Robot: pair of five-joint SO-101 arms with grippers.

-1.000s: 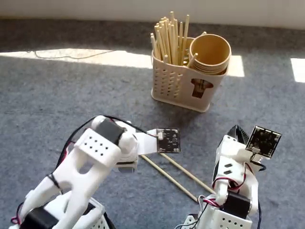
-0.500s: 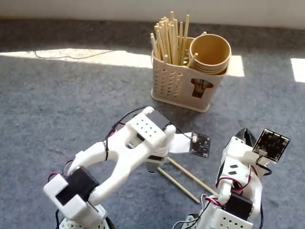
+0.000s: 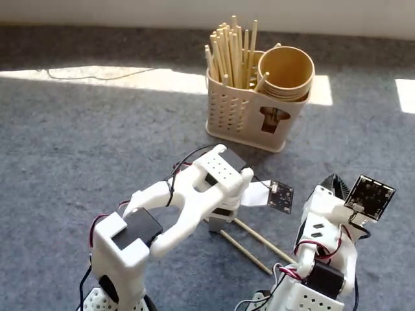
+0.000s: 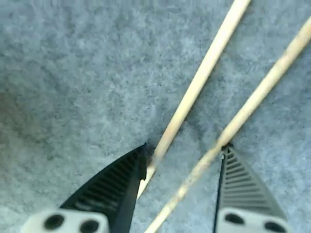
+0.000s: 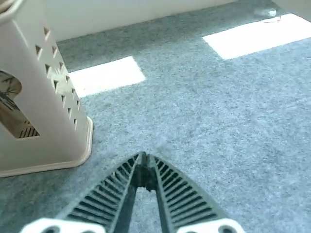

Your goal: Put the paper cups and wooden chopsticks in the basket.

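While the basket already holds the cups, 2 chopsticks on the carpet are straddled by the left gripper, jaws apart, so a closing pinch is judged next; the right gripper is seen closed.

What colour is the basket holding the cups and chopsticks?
The basket is cream, with small perforations in its walls; the high view shows it best.

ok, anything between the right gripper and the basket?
Nothing. In the right wrist view, only bare carpet lies between the right gripper and the basket.
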